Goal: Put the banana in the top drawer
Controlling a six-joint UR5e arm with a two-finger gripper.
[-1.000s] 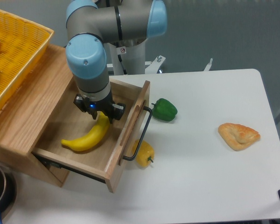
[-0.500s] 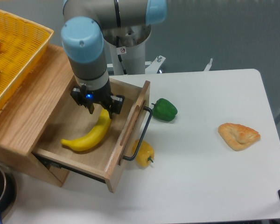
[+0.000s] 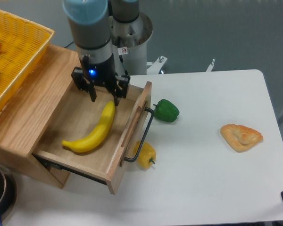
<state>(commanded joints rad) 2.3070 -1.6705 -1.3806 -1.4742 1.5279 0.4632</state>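
The banana (image 3: 93, 132) is long, curved and bright yellow. It lies on the floor of the open top drawer (image 3: 70, 120), a light-wood box with a black loop handle (image 3: 142, 136) on its front panel. My gripper (image 3: 104, 100) hangs above the banana's upper end, lifted clear of it. Its two dark fingers are spread apart and hold nothing.
A yellow woven basket (image 3: 19, 52) sits on the wooden cabinet top at the left. A green bell pepper (image 3: 166, 110) and a small yellow bell pepper (image 3: 146, 155) lie on the white table by the drawer front. A pastry (image 3: 241, 136) lies to the right.
My gripper has risen away from the banana, which stays lying in the drawer. The arm has moved up and slightly back.
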